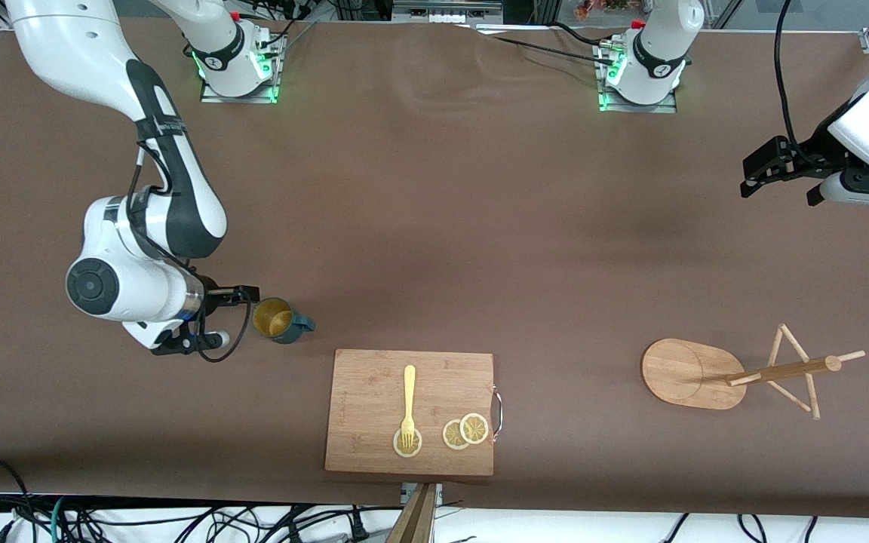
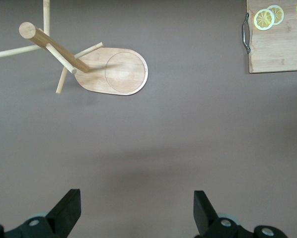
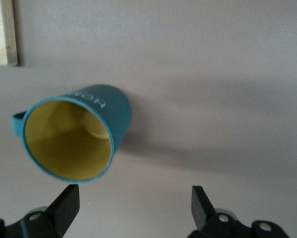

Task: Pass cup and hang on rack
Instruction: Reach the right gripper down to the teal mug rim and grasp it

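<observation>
- The right gripper sits low beside the cup, fingers spread wide and holding nothing.
- The cup stands upright on the table, toward the right arm's end, handle turned away from the gripper and close to the cutting board.
- Risk: an off-centre closure could nudge or tip the cup rather than grip it.
- The left gripper waits in the air, fingers apart and empty.
- The rack stands nearer the front camera; its thin pegs leave little margin for the handle.
</observation>
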